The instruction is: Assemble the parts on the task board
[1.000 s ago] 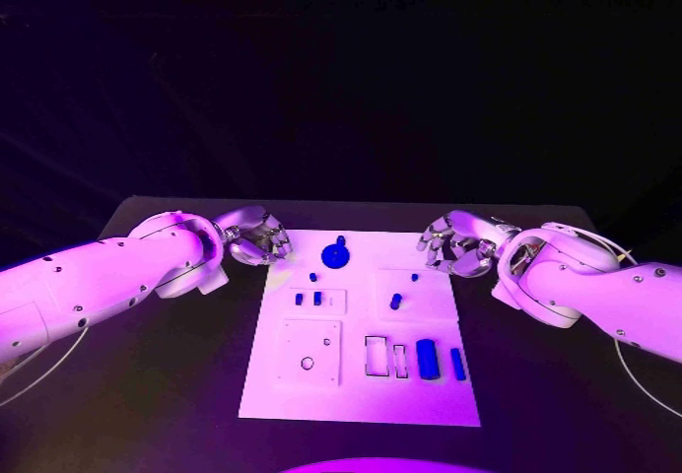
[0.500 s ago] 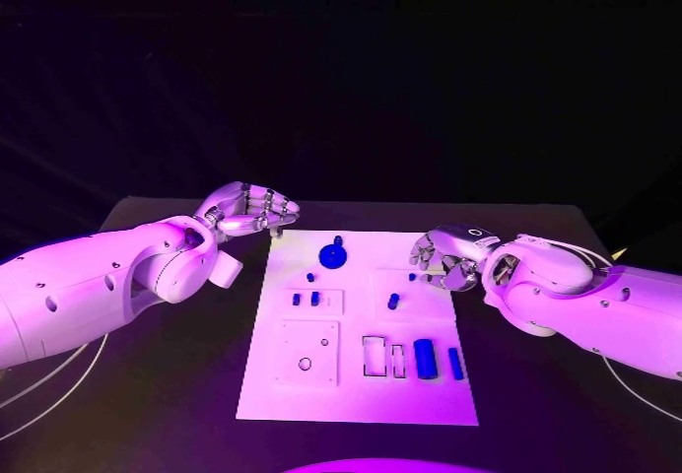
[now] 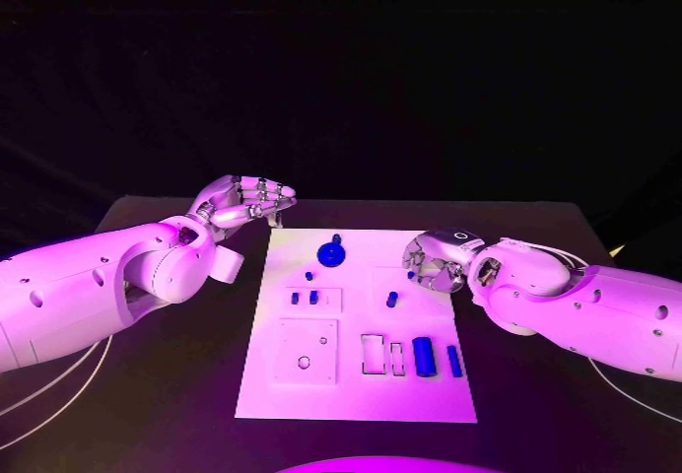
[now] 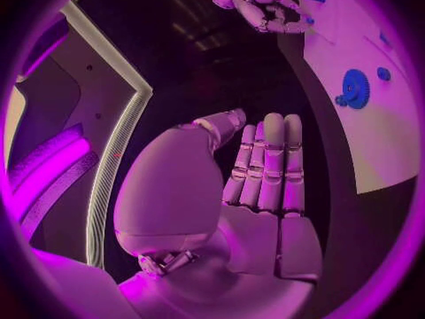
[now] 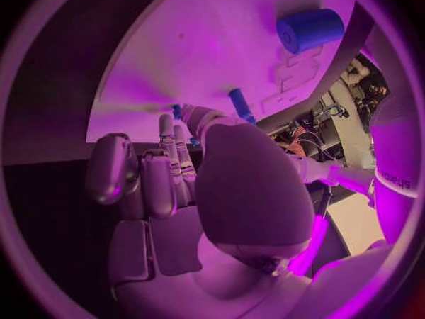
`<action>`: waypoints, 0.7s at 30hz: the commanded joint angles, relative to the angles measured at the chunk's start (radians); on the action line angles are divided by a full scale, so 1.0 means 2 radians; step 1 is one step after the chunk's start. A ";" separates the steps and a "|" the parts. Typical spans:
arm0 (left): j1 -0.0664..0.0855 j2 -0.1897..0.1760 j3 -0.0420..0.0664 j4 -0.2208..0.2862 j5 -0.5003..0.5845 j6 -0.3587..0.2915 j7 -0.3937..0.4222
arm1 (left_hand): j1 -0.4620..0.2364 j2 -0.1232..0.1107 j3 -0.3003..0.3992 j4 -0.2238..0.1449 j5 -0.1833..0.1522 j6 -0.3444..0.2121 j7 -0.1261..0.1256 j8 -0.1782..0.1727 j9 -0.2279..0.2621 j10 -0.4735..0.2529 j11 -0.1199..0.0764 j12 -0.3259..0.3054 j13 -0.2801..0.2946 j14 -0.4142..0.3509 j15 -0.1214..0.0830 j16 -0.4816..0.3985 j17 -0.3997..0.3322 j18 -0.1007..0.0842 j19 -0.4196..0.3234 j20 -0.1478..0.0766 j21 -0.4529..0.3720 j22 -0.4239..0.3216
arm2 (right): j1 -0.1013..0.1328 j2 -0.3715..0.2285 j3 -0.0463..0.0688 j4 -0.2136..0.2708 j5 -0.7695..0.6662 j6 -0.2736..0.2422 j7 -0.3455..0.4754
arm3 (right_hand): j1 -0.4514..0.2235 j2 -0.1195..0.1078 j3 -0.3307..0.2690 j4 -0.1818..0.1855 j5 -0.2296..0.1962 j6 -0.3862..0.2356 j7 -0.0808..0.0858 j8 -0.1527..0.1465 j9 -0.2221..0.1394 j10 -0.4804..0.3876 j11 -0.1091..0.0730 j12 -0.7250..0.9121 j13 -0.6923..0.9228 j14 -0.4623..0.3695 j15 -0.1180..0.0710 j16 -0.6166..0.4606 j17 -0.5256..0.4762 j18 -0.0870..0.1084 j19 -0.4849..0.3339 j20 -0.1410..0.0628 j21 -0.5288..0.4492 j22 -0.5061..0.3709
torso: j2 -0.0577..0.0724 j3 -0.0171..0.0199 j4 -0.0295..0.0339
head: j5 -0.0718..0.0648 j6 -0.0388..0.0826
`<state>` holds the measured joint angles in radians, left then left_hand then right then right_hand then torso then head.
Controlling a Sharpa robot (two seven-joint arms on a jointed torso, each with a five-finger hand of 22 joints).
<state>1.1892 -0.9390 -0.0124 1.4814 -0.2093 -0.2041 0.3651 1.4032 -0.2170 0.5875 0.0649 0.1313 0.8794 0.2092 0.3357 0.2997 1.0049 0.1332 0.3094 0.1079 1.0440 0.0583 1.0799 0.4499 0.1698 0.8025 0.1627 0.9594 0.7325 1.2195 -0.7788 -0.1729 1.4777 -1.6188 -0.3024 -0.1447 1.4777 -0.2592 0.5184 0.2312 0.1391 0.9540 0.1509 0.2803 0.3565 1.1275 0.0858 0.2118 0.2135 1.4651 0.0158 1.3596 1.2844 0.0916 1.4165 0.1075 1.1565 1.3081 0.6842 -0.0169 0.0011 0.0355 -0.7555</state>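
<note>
**Both hands empty, assembly barely begun**

We see the left hand [image 3: 244, 204] raised off the far left corner of the task board [image 3: 285, 394], fingers straight and close together, holding nothing. The right hand [image 3: 434, 261] hovers over the board's right edge, fingers part curled, nothing in them as far as we can tell; a small blue peg [image 5: 240, 105] sits just by its fingertips. On the board we count a blue gear [image 3: 331, 254] near the far end, small pegs mid-board and a blue cylinder [image 3: 424, 354] with a slimmer bar [image 3: 455, 362] at the near right, beside open slots. We judge most seating is left to do. The black table [image 3: 170, 384] carries the board; the room behind is dark
</note>
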 commanded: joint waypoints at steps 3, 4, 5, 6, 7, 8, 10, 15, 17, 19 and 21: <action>0.000 -0.001 0.000 0.003 0.015 -0.003 0.013 | -0.003 0.003 -0.003 0.001 0.001 -0.004 0.000 -0.002 -0.001 0.000 0.003 -0.002 -0.001 0.001 0.002 -0.002 -0.001 0.007 0.004 0.000 -0.002 -0.001 | -0.004 0.006 0.000 -0.008 -0.011 0.002 0.001 | -0.005 0.005 0.005 -0.002 0.001 0.008 -0.001 0.001 0.002 0.009 -0.001 -0.004 -0.002 0.021 -0.003 0.007 0.005 -0.010 0.007 -0.002 0.010 0.080 | 0.000 0.0003 -0.0003 | 0.001 -0.001; 0.000 -0.001 0.000 0.003 0.015 -0.002 0.012 | -0.003 0.003 -0.003 0.001 0.001 -0.004 0.000 -0.002 -0.001 0.000 0.003 -0.002 -0.001 0.001 0.002 -0.002 -0.001 0.007 0.004 0.000 -0.002 -0.001 | -0.004 0.007 0.000 -0.009 -0.011 0.003 0.001 | -0.005 0.005 0.005 -0.002 0.001 0.008 -0.001 0.001 0.002 0.010 -0.001 -0.004 -0.003 0.021 -0.003 0.007 0.005 -0.011 0.007 -0.003 0.011 0.080 | 0.000 0.0004 -0.0004 | 0.002 -0.001; 0.000 -0.001 0.000 0.003 0.015 -0.002 0.012 | -0.003 0.003 -0.003 0.001 0.001 -0.004 0.000 -0.002 -0.001 0.000 0.003 -0.002 -0.001 0.001 0.002 -0.002 -0.001 0.007 0.004 0.000 -0.002 -0.001 | -0.005 0.009 0.000 -0.010 -0.010 0.003 0.001 | -0.006 0.006 0.006 -0.003 0.002 0.010 -0.002 0.001 0.002 0.012 -0.002 -0.005 -0.003 0.022 -0.004 0.008 0.007 -0.011 0.008 -0.003 0.015 0.082 | 0.000 0.0006 -0.0003 | 0.002 -0.001; 0.000 -0.001 0.000 0.003 0.015 -0.002 0.012 | -0.003 0.004 -0.004 0.001 0.001 -0.005 0.000 -0.003 -0.001 0.000 0.003 -0.002 -0.001 0.001 0.002 -0.003 -0.001 0.007 0.004 0.000 -0.002 -0.001 | -0.005 0.010 0.000 -0.011 -0.010 0.004 0.001 | -0.006 0.007 0.007 -0.004 0.002 0.011 -0.003 0.002 0.003 0.013 -0.002 -0.005 -0.004 0.023 -0.004 0.009 0.007 -0.011 0.009 -0.003 0.015 0.082 | 0.000 0.0008 -0.0004 | 0.002 -0.001; 0.000 -0.001 0.000 0.003 0.015 -0.001 0.012 | -0.003 0.004 -0.004 0.001 0.001 -0.005 0.000 -0.003 -0.001 0.000 0.003 -0.002 -0.001 0.001 0.002 -0.003 -0.001 0.007 0.004 0.000 -0.002 -0.001 | -0.006 0.010 0.000 -0.012 -0.010 0.004 0.002 | -0.006 0.008 0.008 -0.005 0.002 0.012 -0.003 0.002 0.003 0.015 -0.003 -0.006 -0.004 0.023 -0.004 0.009 0.007 -0.011 0.009 -0.004 0.016 0.083 | 0.000 0.0008 -0.0005 | 0.002 -0.001; 0.000 -0.001 0.000 0.003 0.015 -0.001 0.012 | -0.003 0.004 -0.004 0.001 0.001 -0.005 0.000 -0.003 -0.001 0.000 0.003 -0.002 -0.001 0.001 0.002 -0.003 -0.001 0.007 0.004 0.000 -0.002 -0.001 | -0.006 0.012 0.000 -0.013 -0.010 0.006 0.002 | -0.006 0.009 0.009 -0.006 0.003 0.014 -0.004 0.003 0.004 0.017 -0.004 -0.006 -0.005 0.023 -0.005 0.010 0.008 -0.012 0.010 -0.004 0.019 0.084 | 0.000 0.0008 -0.0005 | 0.002 -0.002; 0.000 -0.002 0.000 0.004 0.015 -0.001 0.012 | -0.003 0.004 -0.004 0.001 0.001 -0.005 0.000 -0.003 -0.001 -0.001 0.003 -0.003 -0.001 0.000 0.003 -0.003 -0.001 0.007 0.005 0.000 -0.003 -0.002 | -0.007 0.013 0.000 -0.014 -0.010 0.010 0.002 | -0.006 0.013 0.011 -0.010 0.004 0.019 -0.005 0.006 0.005 0.023 -0.006 -0.007 -0.006 0.024 -0.006 0.012 0.009 -0.012 0.011 -0.006 0.021 0.085 | -0.001 0.0006 -0.0004 | 0.003 -0.002; 0.000 -0.002 0.000 0.004 0.015 0.001 0.010 | -0.003 0.004 -0.004 0.001 0.000 -0.005 0.000 -0.003 -0.001 -0.001 0.004 -0.003 -0.001 0.000 0.003 -0.004 -0.001 0.007 0.005 0.000 -0.003 -0.002 | -0.008 0.016 0.000 -0.015 -0.020 0.025 -0.007 | -0.001 0.026 0.017 -0.023 0.005 0.033 -0.011 0.013 0.011 0.039 -0.011 -0.008 -0.006 0.025 -0.012 0.012 0.009 -0.017 0.021 -0.009 0.048 0.093 | -0.001 0.0006 -0.0006 | 0.002 -0.003; 0.000 -0.002 0.000 0.004 0.015 0.002 0.009 | -0.003 0.004 -0.004 0.001 0.000 -0.006 0.000 -0.003 -0.001 -0.001 0.004 -0.003 -0.001 0.000 0.003 -0.004 -0.001 0.007 0.005 0.001 -0.004 -0.002 | -0.009 0.016 -0.001 -0.015 -0.023 0.029 -0.011 | 0.000 0.031 0.022 -0.030 -0.004 0.035 -0.012 0.014 0.013 0.043 -0.013 -0.012 -0.007 0.025 -0.013 0.012 0.008 -0.017 0.022 -0.011 0.052 0.094 | 0.000 0.0007 -0.0006 | 0.003 -0.004; 0.000 -0.002 0.000 0.004 0.015 0.002 0.008 | -0.003 0.004 -0.004 0.001 0.000 -0.006 0.001 -0.004 -0.001 -0.001 0.004 -0.004 -0.001 0.000 0.003 -0.004 -0.001 0.007 0.005 0.001 -0.004 -0.003 | -0.009 0.017 -0.001 -0.015 -0.027 0.033 -0.015 | 0.001 0.032 0.024 -0.034 -0.002 0.036 -0.012 0.014 0.013 0.045 -0.013 -0.013 -0.007 0.025 -0.013 0.012 0.007 -0.018 0.023 -0.012 0.054 0.095 | 0.000 0.0007 -0.0004 | 0.002 -0.004; 0.000 -0.002 0.000 0.004 0.015 0.002 0.007 | -0.003 0.004 -0.004 0.001 0.000 -0.006 0.001 -0.004 -0.001 -0.001 0.004 -0.004 -0.001 0.000 0.003 -0.004 -0.001 0.007 0.005 0.001 -0.004 -0.003 | -0.009 0.018 -0.001 -0.015 -0.032 0.035 -0.018 | 0.001 0.032 0.025 -0.036 -0.001 0.037 -0.012 0.015 0.014 0.046 -0.013 -0.013 -0.007 0.025 -0.014 0.012 0.007 -0.018 0.023 -0.012 0.055 0.095 | 0.000 0.0006 -0.0004 | 0.002 -0.005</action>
<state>1.1893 -0.9438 -0.0125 1.4863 -0.1890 -0.2064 0.3712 1.4033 -0.2170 0.5849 0.0675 0.1313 0.8720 0.2093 0.3299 0.2998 1.0009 0.1364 0.3050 0.1070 1.0450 0.0593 1.0762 0.4489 0.1697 0.8061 0.1662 0.9554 0.7276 1.2090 -0.7457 -0.1690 1.4475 -1.6487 -0.2896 -0.1614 1.4729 -0.2088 0.5689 0.1637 0.1327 1.0210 0.1295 0.3058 0.3833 1.2111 0.0595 0.1885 0.1977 1.4666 -0.0041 1.3798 1.2998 0.0765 1.4558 0.0824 1.2603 1.3078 0.6830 -0.0154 0.0001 0.0407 -0.7634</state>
